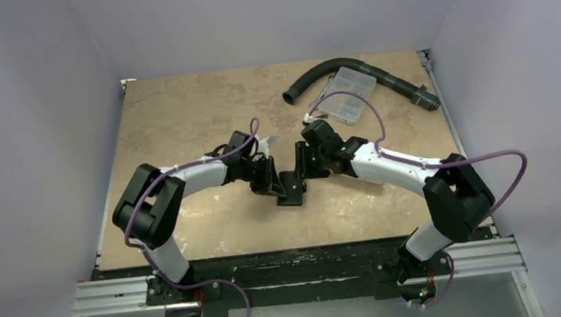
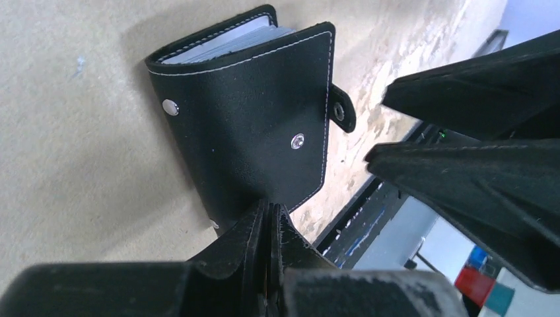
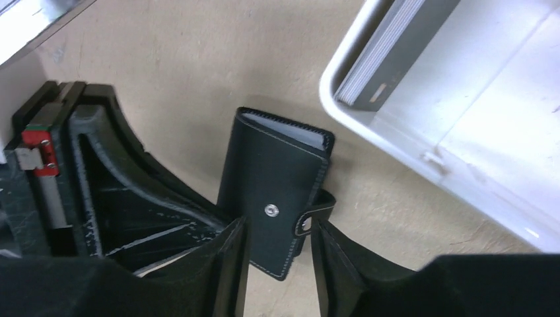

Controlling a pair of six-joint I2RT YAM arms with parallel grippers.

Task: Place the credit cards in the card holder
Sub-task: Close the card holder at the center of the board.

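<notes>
The black card holder (image 1: 293, 189) sits folded at mid-table between both grippers, its snap strap undone and pale sleeves showing at its far end (image 2: 224, 43). My left gripper (image 2: 271, 210) is shut, its tips pinching the holder's (image 2: 244, 125) near edge. My right gripper (image 3: 277, 264) is open, one finger on each side of the holder's (image 3: 271, 172) snap end, and the strap tab (image 3: 315, 210) is close to its right finger. A stack of grey credit cards (image 3: 389, 46) stands on edge in a white tray (image 3: 370, 125).
A clear compartment box (image 1: 345, 95) and a curved black hose (image 1: 378, 71) lie at the back right. The white tray is just right of the holder, mostly under my right arm in the top view. Grey walls close in the table on three sides.
</notes>
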